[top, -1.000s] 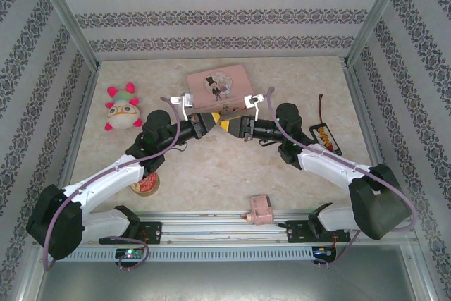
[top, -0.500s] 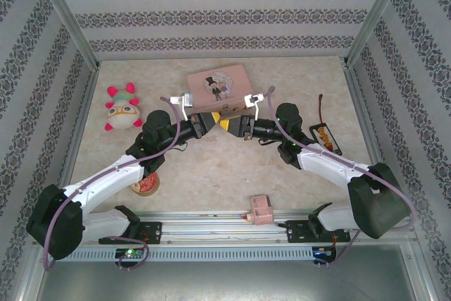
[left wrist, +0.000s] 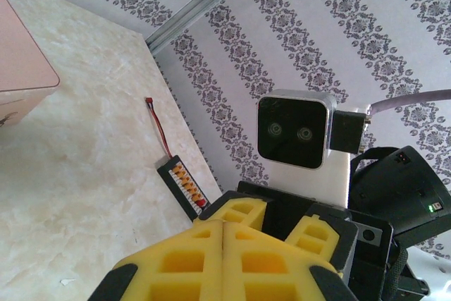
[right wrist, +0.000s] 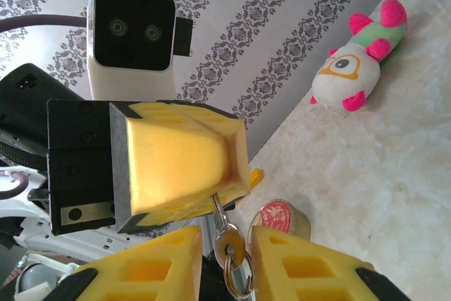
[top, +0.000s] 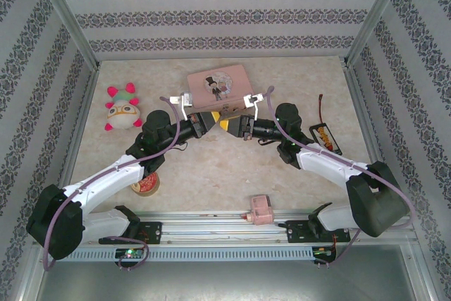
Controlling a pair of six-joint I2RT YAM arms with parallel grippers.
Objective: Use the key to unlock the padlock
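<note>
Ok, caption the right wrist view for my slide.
Closed left gripper faces the right gripper, a small key ring between them; plush toy and round tin behind.

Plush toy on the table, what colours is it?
The plush toy is white with pink tips, a green band and orange-rimmed eyes; clearest in the right wrist view.

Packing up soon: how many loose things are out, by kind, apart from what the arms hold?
Plush toy: 1
Pink box: 1
Small round tin: 1
Pink block: 1
Black connector board with red wire: 1
Total: 5
</note>
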